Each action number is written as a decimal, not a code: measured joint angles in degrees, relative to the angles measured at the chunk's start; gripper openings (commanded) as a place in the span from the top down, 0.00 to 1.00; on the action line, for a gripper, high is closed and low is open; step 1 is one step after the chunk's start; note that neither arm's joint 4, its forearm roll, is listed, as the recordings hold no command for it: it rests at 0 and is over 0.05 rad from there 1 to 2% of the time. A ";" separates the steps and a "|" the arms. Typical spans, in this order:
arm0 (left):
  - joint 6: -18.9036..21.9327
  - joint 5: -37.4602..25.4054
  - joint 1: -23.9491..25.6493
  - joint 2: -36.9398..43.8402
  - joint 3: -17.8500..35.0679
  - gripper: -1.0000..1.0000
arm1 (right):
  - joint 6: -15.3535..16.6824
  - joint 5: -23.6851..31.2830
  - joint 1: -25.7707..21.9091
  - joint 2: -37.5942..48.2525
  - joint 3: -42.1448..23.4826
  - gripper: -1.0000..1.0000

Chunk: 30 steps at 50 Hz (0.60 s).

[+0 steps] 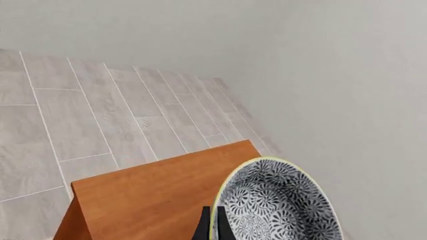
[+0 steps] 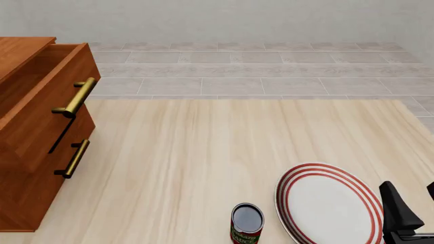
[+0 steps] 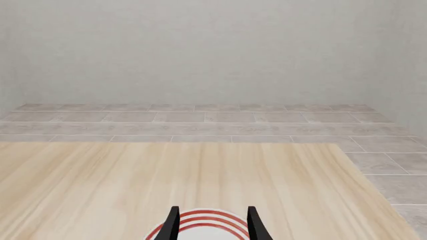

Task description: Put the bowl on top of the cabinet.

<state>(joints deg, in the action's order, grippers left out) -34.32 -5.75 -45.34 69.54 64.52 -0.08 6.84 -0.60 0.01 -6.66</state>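
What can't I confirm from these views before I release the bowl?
- Left gripper: out of frame in the front view.
- Bowl: cut off by the left wrist view's edge, so contact with the cabinet is unclear.
- Can label: cropped in the front view.

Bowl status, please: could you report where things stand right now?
Left end effector shut on bowl rim, above cabinet top. Right end effector open, over plate. No obstruction seen.

My left gripper [image 1: 212,227] is cut off at the lower edge of the left wrist view, as is the bowl [image 1: 277,202]. In the front view, the frame crops the cabinet [image 2: 34,127] at left, the can [image 2: 247,224] and plate [image 2: 327,204] at bottom, and my right gripper [image 2: 407,216] at lower right.
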 measured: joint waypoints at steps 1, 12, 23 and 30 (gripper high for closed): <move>0.05 0.27 -0.12 0.24 -0.01 1.00 | 0.00 0.00 0.00 0.00 0.00 0.00; 2.24 2.40 -1.49 2.35 0.29 1.00 | 0.00 0.00 0.00 0.00 0.00 0.00; 5.96 3.13 -1.97 1.59 0.07 0.00 | 0.00 0.00 0.00 0.00 0.00 0.00; 7.59 2.89 -1.94 0.54 0.10 0.00 | 0.00 0.00 0.00 0.00 0.00 0.00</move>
<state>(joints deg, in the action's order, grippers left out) -26.73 -2.86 -47.28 70.09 64.62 -0.08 6.84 -0.60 0.01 -6.65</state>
